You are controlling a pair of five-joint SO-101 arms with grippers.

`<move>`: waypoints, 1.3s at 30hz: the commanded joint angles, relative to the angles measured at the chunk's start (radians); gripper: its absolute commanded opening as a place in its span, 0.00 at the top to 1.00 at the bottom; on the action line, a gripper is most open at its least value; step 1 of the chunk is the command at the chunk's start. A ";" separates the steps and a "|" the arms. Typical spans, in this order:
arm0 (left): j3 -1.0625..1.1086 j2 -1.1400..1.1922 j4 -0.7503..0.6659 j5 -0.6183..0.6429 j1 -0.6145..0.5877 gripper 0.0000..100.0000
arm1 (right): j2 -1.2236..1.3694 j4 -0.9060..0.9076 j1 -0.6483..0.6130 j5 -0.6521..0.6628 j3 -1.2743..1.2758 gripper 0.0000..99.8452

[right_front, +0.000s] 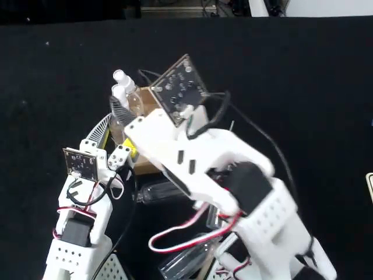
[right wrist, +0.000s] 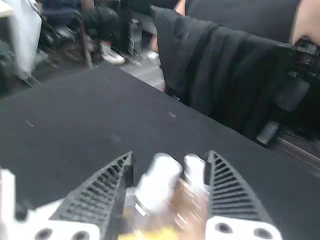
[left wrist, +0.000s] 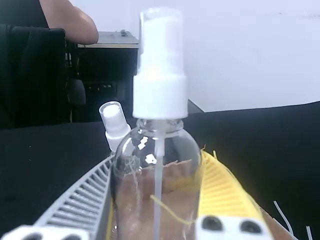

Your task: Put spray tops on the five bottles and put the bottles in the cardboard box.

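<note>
A clear bottle (left wrist: pixel 155 170) with a white spray top (left wrist: pixel 160 65) stands upright between the grey and yellow fingers of my left gripper (left wrist: pixel 157 165), which is shut on it. Just behind it is a second bottle's spray top (left wrist: pixel 114 122). From above, both topped bottles (right_front: pixel 123 87) stand at the cardboard box (right_front: pixel 147 104), with my left gripper (right_front: pixel 116 119) beside them. My right gripper (right wrist: pixel 167 165) hangs over the same spot, its fingers apart with two white spray tops (right wrist: pixel 157 180) between them. The right arm (right_front: pixel 192 163) hides most of the box.
Three clear bottles without tops lie on the black table, one (right_front: pixel 160 189) just in front of the box, one under the right arm and one (right_front: pixel 183 261) near the front edge. The far and right parts of the table (right_front: pixel 303 87) are bare black cloth.
</note>
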 commanded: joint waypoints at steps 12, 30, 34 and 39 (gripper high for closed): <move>0.024 -0.009 -0.138 0.002 -0.064 0.97 | -0.222 -0.071 0.635 0.003 0.572 0.87; 0.030 0.319 -0.583 0.002 -0.642 0.97 | -0.240 -0.414 0.551 -0.135 0.974 0.87; 0.025 0.600 -0.847 0.000 -0.711 0.97 | -0.242 -0.414 0.554 -0.135 0.984 0.87; -0.073 0.930 -1.013 0.000 -0.808 0.97 | -0.240 -0.414 0.554 -0.135 0.984 0.87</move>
